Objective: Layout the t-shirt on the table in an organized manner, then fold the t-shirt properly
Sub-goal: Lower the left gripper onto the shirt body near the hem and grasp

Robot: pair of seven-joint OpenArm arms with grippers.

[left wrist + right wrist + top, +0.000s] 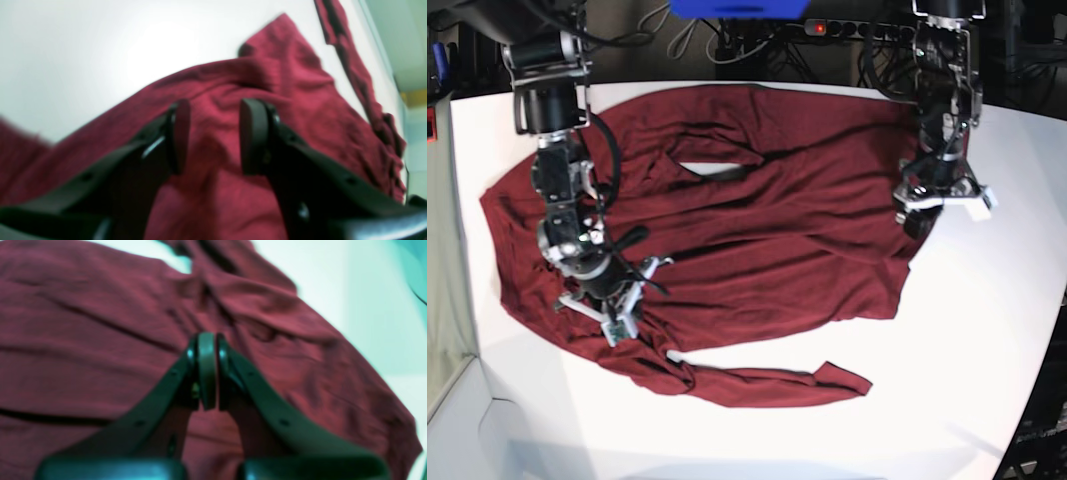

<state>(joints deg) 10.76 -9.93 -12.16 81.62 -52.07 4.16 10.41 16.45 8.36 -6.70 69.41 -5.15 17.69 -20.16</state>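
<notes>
t-shirt (757,220) spread wrinkled, apparently inside table (987,340) edges

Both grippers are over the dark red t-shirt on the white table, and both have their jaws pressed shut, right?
Not quite. The right gripper is shut, but the left gripper has its jaws apart with t-shirt fabric visible between them, as the left wrist view shows. Both are indeed over the shirt on the white table.

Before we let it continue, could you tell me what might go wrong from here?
The left gripper hangs open over bunched t-shirt; closing here may pinch several layers. The right gripper is shut with no cloth seen between its jaws, so it may just drag wrinkles across the table.
</notes>
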